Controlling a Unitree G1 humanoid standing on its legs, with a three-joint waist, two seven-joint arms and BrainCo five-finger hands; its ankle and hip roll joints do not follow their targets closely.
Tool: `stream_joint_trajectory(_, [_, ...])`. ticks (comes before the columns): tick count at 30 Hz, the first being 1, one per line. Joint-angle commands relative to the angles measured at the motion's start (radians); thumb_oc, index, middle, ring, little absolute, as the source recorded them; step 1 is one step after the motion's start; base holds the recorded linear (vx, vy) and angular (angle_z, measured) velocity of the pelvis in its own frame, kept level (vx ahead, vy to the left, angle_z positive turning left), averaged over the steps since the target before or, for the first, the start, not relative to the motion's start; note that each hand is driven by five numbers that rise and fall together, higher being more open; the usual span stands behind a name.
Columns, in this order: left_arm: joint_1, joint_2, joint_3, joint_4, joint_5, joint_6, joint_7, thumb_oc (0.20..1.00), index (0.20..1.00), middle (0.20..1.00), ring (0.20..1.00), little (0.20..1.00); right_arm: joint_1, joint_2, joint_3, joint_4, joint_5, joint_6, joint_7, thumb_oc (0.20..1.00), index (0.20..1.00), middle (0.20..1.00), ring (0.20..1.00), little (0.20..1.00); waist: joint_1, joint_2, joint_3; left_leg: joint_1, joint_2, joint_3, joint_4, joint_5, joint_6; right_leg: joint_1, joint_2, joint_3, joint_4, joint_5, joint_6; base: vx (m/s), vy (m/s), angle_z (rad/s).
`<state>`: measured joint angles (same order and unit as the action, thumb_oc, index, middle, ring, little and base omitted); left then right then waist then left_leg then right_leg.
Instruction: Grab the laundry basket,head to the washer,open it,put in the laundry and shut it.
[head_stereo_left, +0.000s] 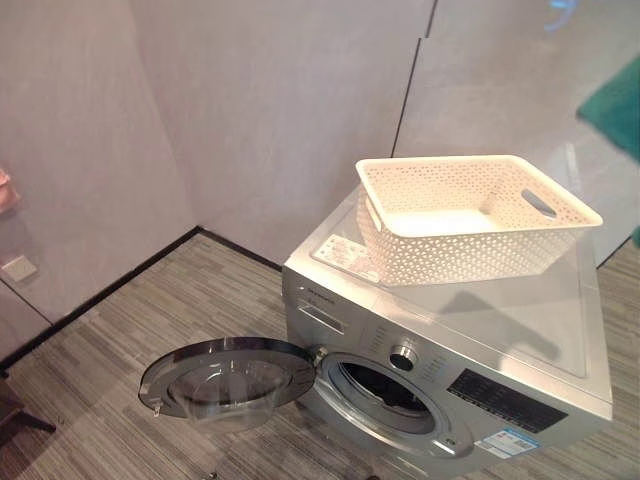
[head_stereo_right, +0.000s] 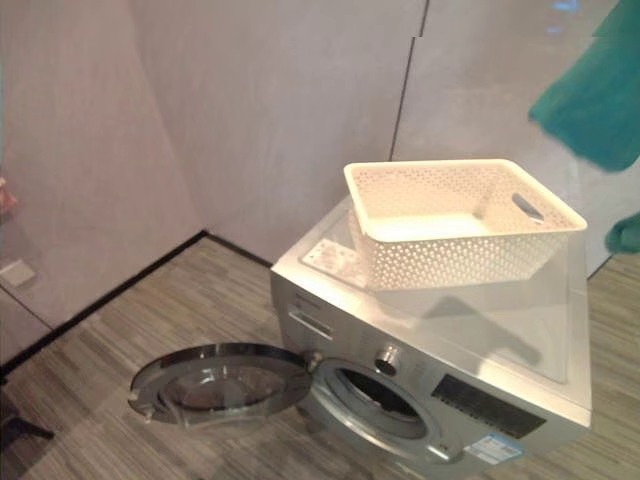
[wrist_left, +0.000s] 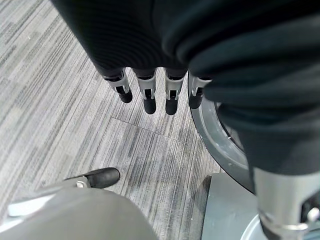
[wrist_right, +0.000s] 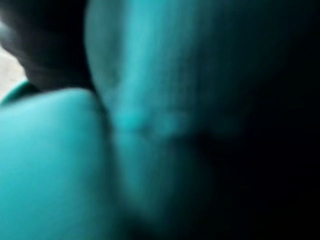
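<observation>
The round washer door (head_stereo_left: 228, 384), dark-rimmed with a glass bowl, lies swung wide open toward eight o'clock over the grey striped plank floor (head_stereo_left: 120, 340). Just to its right, the silver washer (head_stereo_left: 520, 350) shows its dark drum mouth (head_stereo_left: 385, 390) uncovered. On the smooth lid stands the laundry basket (head_stereo_left: 470, 215), cream perforated plastic, rectangular, upright, its long axis running from nine to three o'clock, with a handle slot in the three o'clock wall; it looks empty. At two o'clock hangs teal cloth (head_stereo_right: 595, 95), soft and folded; the right wrist view is blurred teal, so I cannot tell how the right hand stands. The left hand (wrist_left: 150, 92) hangs over the floor by the door, fingers straight, holding nothing.
</observation>
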<state>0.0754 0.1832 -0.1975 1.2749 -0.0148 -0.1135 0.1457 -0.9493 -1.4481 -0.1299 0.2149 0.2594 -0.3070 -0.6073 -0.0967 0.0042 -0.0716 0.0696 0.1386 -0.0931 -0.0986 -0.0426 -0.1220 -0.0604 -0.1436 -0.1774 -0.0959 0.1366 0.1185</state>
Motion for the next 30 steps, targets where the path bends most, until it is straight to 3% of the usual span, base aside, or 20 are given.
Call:
stream_joint_trajectory(1, [-0.068, 0.024, -0.016, 0.036, 0.044, -0.001, 0.005, 1.0, 1.0, 1.0, 1.0, 1.0, 0.078, 0.047, -0.147, -0.06, -0.097, 0.003, -0.021, 0.2, 0.2, 0.2, 0.2, 0.2, 0.002, -0.055, 0.03, 0.046, -0.006, 0.061, 0.019, -0.09, 0.042, -0.033, -0.098, 0.074, 0.111, -0.071, 0.092, -0.01, 0.021, -0.11])
stream_joint_trajectory(2, [-0.068, 0.032, -0.018, 0.036, 0.044, -0.001, 0.005, 1.0, 1.0, 1.0, 1.0, 1.0, 0.12, 0.056, -0.189, -0.076, -0.101, 0.007, -0.021, 0.2, 0.2, 0.2, 0.2, 0.2, 0.005, -0.063, 0.03, 0.046, -0.005, 0.062, 0.019, -0.09, 0.042, -0.033, -0.097, 0.074, 0.112, -0.071, 0.091, -0.03, 0.047, -0.21])
stream_joint_trajectory(3, [-0.074, 0.026, -0.006, 0.032, 0.046, 0.002, 0.004, 1.0, 1.0, 1.0, 1.0, 1.0, 0.321, 0.15, -0.364, -0.212, -0.144, 0.007, -0.011, 0.2, 0.2, 0.2, 0.2, 0.2, -0.005, -0.062, 0.032, 0.051, -0.009, 0.072, 0.019, -0.094, 0.046, -0.037, -0.098, 0.085, 0.113, -0.071, 0.093, -0.02, 0.033, -0.24])
stream_joint_trajectory(5, [-0.076, 0.021, -0.01, 0.029, 0.059, 0.007, -0.001, 1.0, 1.0, 1.0, 1.0, 1.0, 0.506, 0.286, -0.492, -0.358, -0.175, 0.013, 0.016, 0.2, 0.2, 0.2, 0.2, 0.2, -0.008, -0.067, 0.032, 0.058, -0.012, 0.081, 0.018, -0.096, 0.05, -0.038, -0.099, 0.094, 0.11, -0.067, 0.094, -0.02, 0.025, -0.26])
stream_joint_trajectory(11, [-0.074, 0.002, 0.011, 0.025, 0.069, 0.007, -0.008, 1.0, 1.0, 1.0, 1.0, 1.0, 0.749, 0.51, -0.604, -0.529, -0.206, 0.016, 0.078, 0.2, 0.2, 0.2, 0.2, 0.2, -0.027, -0.061, 0.035, 0.063, -0.016, 0.101, 0.016, -0.099, 0.055, -0.05, -0.098, 0.114, 0.11, -0.061, 0.096, -0.01, 0.005, -0.07])
stream_joint_trajectory(13, [-0.072, -0.005, 0.045, 0.025, 0.068, 0.007, -0.011, 1.0, 1.0, 1.0, 1.0, 1.0, 0.893, 0.627, -0.656, -0.564, -0.227, 0.034, 0.102, 0.2, 0.2, 0.2, 0.2, 0.2, -0.05, -0.054, 0.037, 0.066, -0.017, 0.111, 0.015, -0.099, 0.057, -0.057, -0.096, 0.127, 0.11, -0.056, 0.096, 0.0, 0.0, 0.0])
stream_joint_trajectory(15, [-0.07, -0.006, 0.05, 0.026, 0.066, 0.007, -0.012, 1.0, 1.0, 1.0, 1.0, 1.0, 0.943, 0.666, -0.665, -0.56, -0.236, 0.043, 0.103, 0.2, 0.2, 0.2, 0.2, 0.2, -0.055, -0.054, 0.038, 0.067, -0.017, 0.117, 0.015, -0.099, 0.057, -0.06, -0.095, 0.131, 0.109, -0.055, 0.097, -0.01, 0.002, -0.05])
stream_joint_trajectory(16, [-0.068, -0.011, 0.066, 0.027, 0.067, 0.007, -0.014, 1.0, 1.0, 1.0, 1.0, 1.0, 1.029, 0.736, -0.69, -0.533, -0.256, 0.073, 0.105, 0.2, 0.2, 0.2, 0.2, 0.2, -0.071, -0.048, 0.042, 0.069, -0.017, 0.125, 0.015, -0.099, 0.057, -0.066, -0.093, 0.14, 0.107, -0.052, 0.097, -0.01, 0.004, -0.11])
stream_joint_trajectory(17, [-0.066, -0.009, 0.064, 0.026, 0.068, 0.007, -0.014, 1.0, 1.0, 1.0, 1.0, 1.0, 1.033, 0.74, -0.691, -0.536, -0.256, 0.072, 0.105, 0.2, 0.2, 0.2, 0.2, 0.2, -0.069, -0.05, 0.04, 0.069, -0.017, 0.126, 0.015, -0.1, 0.057, -0.066, -0.092, 0.14, 0.107, -0.052, 0.097, -0.01, 0.004, -0.13])
stream_joint_trajectory(19, [-0.058, -0.018, 0.074, 0.029, 0.066, 0.003, -0.015, 1.0, 1.0, 1.0, 1.0, 1.0, 1.126, 0.864, -0.661, -0.431, -0.261, 0.104, 0.092, 0.2, 0.2, 0.2, 0.2, 0.2, -0.093, -0.042, 0.048, 0.077, -0.019, 0.143, 0.014, -0.104, 0.061, -0.076, -0.087, 0.157, 0.101, -0.045, 0.099, 0.01, 0.011, -0.19])
stream_joint_trajectory(22, [-0.054, -0.019, 0.079, 0.026, 0.058, -0.004, -0.012, 1.0, 1.0, 1.0, 1.0, 1.0, 1.191, 0.945, -0.607, -0.283, -0.268, 0.138, 0.086, 0.2, 0.2, 0.2, 0.2, 0.2, -0.108, -0.036, 0.058, 0.093, -0.019, 0.167, 0.013, -0.118, 0.067, -0.084, -0.08, 0.173, 0.099, -0.045, 0.106, 0.01, 0.016, -0.22])
stream_joint_trajectory(28, [-0.063, -0.022, 0.076, 0.023, 0.031, -0.015, -0.012, 1.0, 1.0, 1.0, 1.0, 1.0, 1.233, 1.03, -0.519, -0.028, -0.233, 0.147, 0.08, 0.2, 0.2, 0.2, 0.2, 0.2, -0.122, -0.032, 0.079, 0.103, -0.026, 0.194, 0.013, -0.119, 0.071, -0.097, -0.079, 0.192, 0.1, -0.039, 0.112, -0.02, 0.01, -0.31])
stream_joint_trajectory(30, [-0.07, -0.022, 0.075, 0.012, 0.002, -0.022, -0.009, 1.0, 1.0, 1.0, 1.0, 1.0, 1.24, 1.043, -0.468, 0.166, -0.224, 0.175, 0.075, 0.2, 0.2, 0.2, 0.2, 0.2, -0.125, -0.028, 0.089, 0.101, -0.026, 0.198, 0.013, -0.115, 0.069, -0.101, -0.081, 0.193, 0.098, -0.035, 0.112, -0.02, 0.0, -0.16])
